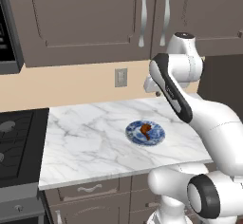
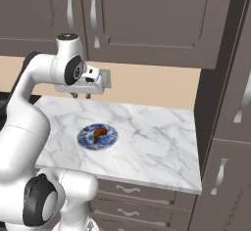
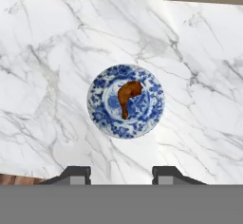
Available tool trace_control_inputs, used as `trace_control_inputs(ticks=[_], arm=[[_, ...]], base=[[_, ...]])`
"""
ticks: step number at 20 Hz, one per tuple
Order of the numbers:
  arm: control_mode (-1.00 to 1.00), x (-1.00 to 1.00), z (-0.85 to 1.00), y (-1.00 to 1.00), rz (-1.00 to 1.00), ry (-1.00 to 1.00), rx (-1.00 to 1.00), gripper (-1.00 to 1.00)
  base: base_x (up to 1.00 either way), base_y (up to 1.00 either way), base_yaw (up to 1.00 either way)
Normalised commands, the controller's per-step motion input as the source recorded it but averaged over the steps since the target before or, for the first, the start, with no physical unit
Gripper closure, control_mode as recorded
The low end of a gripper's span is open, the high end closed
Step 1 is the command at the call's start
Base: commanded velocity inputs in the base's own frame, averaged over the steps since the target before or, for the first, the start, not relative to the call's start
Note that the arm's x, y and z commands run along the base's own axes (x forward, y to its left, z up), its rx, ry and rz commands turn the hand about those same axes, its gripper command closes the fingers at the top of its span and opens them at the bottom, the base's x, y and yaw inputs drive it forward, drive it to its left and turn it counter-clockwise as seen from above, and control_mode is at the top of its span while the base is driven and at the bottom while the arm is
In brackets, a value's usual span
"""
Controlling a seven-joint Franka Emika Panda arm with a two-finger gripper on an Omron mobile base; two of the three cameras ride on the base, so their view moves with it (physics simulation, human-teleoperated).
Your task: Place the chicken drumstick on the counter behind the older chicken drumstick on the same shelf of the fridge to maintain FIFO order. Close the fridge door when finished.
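Nearest, grey-brown drawers (image 2: 128, 192) with curved silver pulls under a white marble tabletop (image 1: 90, 144). At its middle, a blue-patterned plate (image 3: 104, 116) carrying the brown chicken drumstick (image 3: 128, 96). High above the slab toward the wall, the gripper (image 2: 81, 96), fingers (image 3: 76, 174) spread wide, holding nothing. Left, a black stove top (image 1: 16, 144), partly cut off. Behind, a beige wall with an outlet (image 1: 121, 77); above, panelled cabinet doors (image 1: 85, 14).
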Motion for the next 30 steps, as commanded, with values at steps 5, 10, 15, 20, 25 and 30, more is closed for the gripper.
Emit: trace_control_inputs(ticks=[5,10,15,20,25,30], arm=[[-1.00,-0.18,-0.30,0.03,0.00,0.01,-0.01,-1.00],[-1.00,-0.03,-0.99,0.03,0.00,0.01,0.01,-1.00],[-1.00,0.11,-0.78,0.00,-0.05,0.21,0.01,-1.00],[-1.00,0.26,-0.49,0.00,-0.03,0.19,0.00,-1.00],[-1.00,0.34,-0.39,0.13,0.00,0.16,-0.06,-1.00],[-1.00,0.30,-0.38,0.00,0.00,0.05,-0.03,-1.00]], base=[[0.00,0.00,0.00],[0.00,0.00,0.00],[0.00,0.00,0.00],[0.00,0.00,0.00],[0.00,0.00,0.00],[0.00,0.00,0.00]])
